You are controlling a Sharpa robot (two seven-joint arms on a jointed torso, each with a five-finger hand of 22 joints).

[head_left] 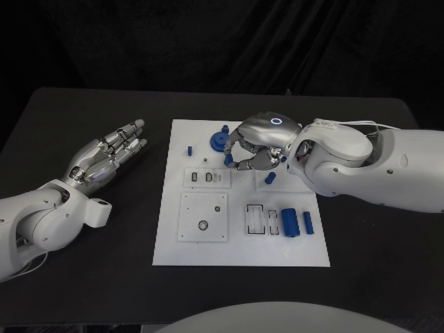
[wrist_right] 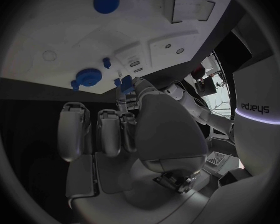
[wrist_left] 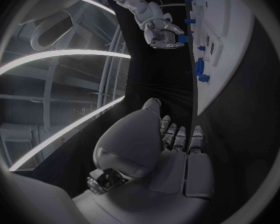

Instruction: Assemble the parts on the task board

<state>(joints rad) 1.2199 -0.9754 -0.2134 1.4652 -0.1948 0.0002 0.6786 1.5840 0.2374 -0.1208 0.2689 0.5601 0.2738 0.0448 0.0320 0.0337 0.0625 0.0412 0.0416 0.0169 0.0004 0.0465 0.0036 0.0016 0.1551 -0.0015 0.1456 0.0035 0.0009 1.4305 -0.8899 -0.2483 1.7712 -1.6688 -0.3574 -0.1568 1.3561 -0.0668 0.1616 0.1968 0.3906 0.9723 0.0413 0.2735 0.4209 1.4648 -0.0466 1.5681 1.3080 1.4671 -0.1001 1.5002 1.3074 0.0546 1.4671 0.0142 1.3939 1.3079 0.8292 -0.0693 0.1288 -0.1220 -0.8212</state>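
The white task board (head_left: 242, 239) lies in the middle of the black table (head_left: 72, 118), running from the upper centre of the head view down toward the lower centre. The right hand (head_left: 254, 144) reaches in from the right edge and hovers over the board's upper part, its fingers curled in around a small blue part (head_left: 229, 159) pinched at the fingertips; in the left wrist view the same blue piece (wrist_left: 182, 39) shows between the curled fingers of that hand (wrist_left: 160, 31). Just left of that hand, near the board's top edge, stands a round blue part (head_left: 218, 141), and a small blue peg (head_left: 190, 149) sits further left. Another small blue piece (head_left: 270, 177) lies just below the right hand. Two blue cylinders (head_left: 290, 223) lie side by side in the lower right of the board. The left hand (head_left: 107, 154) rests at centre left, off the board, its fingers spread and straight, holding nothing.
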